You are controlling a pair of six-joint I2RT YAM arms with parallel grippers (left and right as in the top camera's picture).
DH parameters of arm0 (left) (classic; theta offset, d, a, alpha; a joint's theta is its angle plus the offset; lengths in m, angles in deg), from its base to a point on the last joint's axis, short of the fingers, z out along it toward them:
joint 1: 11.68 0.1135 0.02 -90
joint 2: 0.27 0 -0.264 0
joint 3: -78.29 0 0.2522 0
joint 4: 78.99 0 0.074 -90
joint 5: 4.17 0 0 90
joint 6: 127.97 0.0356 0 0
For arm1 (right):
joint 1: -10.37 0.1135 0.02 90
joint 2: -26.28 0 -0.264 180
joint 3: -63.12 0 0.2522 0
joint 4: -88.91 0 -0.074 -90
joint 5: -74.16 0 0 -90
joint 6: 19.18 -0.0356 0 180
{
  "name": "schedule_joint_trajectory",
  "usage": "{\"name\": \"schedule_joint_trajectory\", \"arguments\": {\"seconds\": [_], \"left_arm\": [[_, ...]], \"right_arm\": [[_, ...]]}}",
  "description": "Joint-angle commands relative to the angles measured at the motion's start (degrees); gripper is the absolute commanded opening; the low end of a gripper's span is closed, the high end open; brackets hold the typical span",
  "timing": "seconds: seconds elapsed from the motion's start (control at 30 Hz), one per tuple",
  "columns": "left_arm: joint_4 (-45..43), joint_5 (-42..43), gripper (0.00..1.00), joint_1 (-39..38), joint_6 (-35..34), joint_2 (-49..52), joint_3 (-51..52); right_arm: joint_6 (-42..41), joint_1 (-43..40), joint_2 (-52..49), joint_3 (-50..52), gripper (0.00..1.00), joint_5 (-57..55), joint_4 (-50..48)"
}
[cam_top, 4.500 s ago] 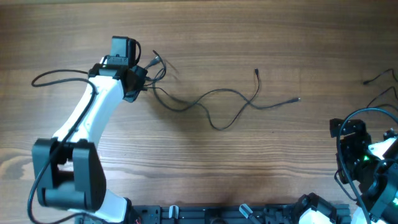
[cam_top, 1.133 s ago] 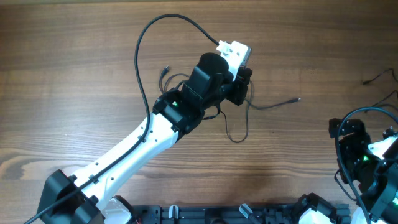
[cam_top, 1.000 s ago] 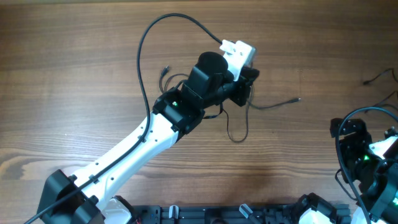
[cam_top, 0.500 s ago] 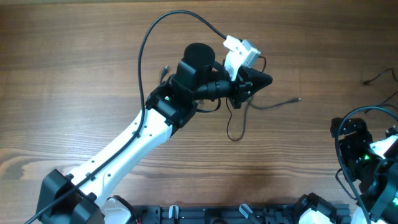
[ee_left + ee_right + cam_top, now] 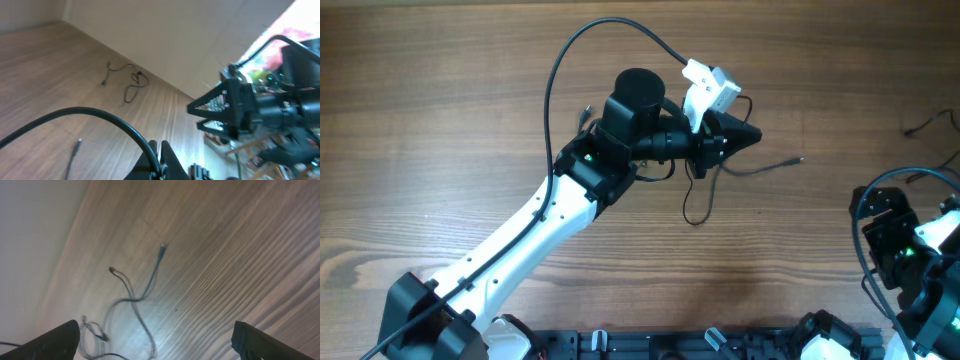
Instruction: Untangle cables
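Observation:
Thin black cables (image 5: 697, 208) lie on the wooden table in mid view, with one tip (image 5: 798, 158) to the right and another tip (image 5: 585, 113) to the left. My left gripper (image 5: 745, 135) points right above them. In the left wrist view its fingers (image 5: 162, 159) are shut on a black cable (image 5: 100, 116) that arcs away to the left. My right gripper (image 5: 885, 232) sits at the right edge; its fingers (image 5: 160, 347) are wide open and empty. The cables (image 5: 141, 297) show far ahead of it, apart from it.
More thin black cables (image 5: 925, 127) lie at the far right edge and show in the left wrist view (image 5: 127, 82). The left arm's thick black cable (image 5: 560, 70) arcs over the table. A black rail (image 5: 660, 345) runs along the front edge.
My left arm swung from the far left to the middle, then the gripper turned to point right and rose with the cable. The right arm shifted slightly.

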Motion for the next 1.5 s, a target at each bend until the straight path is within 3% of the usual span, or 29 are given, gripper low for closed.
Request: {"name": "schedule_joint_trajectory", "arguments": {"seconds": [0.0, 0.13, 0.27, 0.4, 0.57, 0.67, 0.77, 0.9, 1.0, 1.07, 1.17, 1.33, 1.37, 1.4, 1.43, 1.47], "left_arm": [[-0.68, 8.13, 0.04, 1.79, -0.28, -1.49, -0.13], [-4.44, 15.63, 0.04, 6.01, -4.04, -1.64, -0.11], [-16.20, 23.52, 0.04, 10.45, -12.37, -1.64, -0.11], [-26.38, 24.52, 0.04, 12.20, -19.85, -1.64, -0.11], [-29.05, 24.50, 0.04, 12.20, -19.87, -1.70, -0.11], [-29.05, 24.50, 0.04, 12.20, -19.87, -1.70, -0.11], [-29.05, 24.50, 0.04, 12.20, -19.89, -1.70, -0.11], [-29.05, 23.39, 0.04, 12.20, -24.17, -1.68, -0.11], [-29.03, 22.34, 0.04, 12.20, -27.17, -1.68, -0.11], [-29.05, 21.24, 0.04, 12.20, -27.85, -1.68, -0.11], [-29.05, 18.40, 0.04, 12.20, -30.08, -1.68, -0.11], [-29.00, 18.45, 0.04, 14.93, -30.10, -1.68, -0.11], [-28.98, 18.43, 0.04, 15.67, -30.10, -1.68, -0.11], [-28.98, 18.38, 0.04, 16.09, -30.10, -1.68, -0.11], [-28.96, 18.14, 0.04, 16.22, -30.10, -1.68, -0.11], [-28.26, 16.70, 0.04, 16.22, -30.10, -1.68, -0.11]], "right_arm": [[10.93, 0.24, -0.02, 0.22, 1.00, 0.50, -0.90], [28.48, 0.24, -0.52, 0.22, 1.00, 24.04, -6.88], [42.80, 0.24, -2.78, 0.22, 1.00, 42.97, -8.44], [54.23, 0.26, -8.90, 0.22, 1.00, 51.19, -8.46], [64.13, 6.16, -23.28, 0.22, 1.00, 59.41, -10.62], [62.40, 13.16, -32.96, 0.22, 0.96, 60.26, -19.06], [52.70, 23.06, -44.65, 0.22, 0.93, 61.96, -36.48], [29.68, 34.05, -56.61, 0.22, 0.92, 61.51, -70.60], [18.82, 40.44, -61.92, 0.22, 0.93, 58.84, -91.45], [18.36, 44.39, -63.14, 0.22, 0.92, 57.29, -97.09], [19.74, 49.09, -63.25, 0.22, 0.90, 54.36, -97.09], [19.91, 48.96, -63.25, 0.22, 0.89, 57.00, -97.15], [19.89, 48.96, -63.25, 0.22, 0.84, 58.66, -97.13], [19.85, 49.20, -63.25, 0.22, 0.67, 60.17, -97.09], [19.78, 49.57, -63.25, 0.22, 0.37, 61.35, -97.07], [19.69, 49.86, -63.25, 0.22, 0.22, 61.31, -96.87]]}}
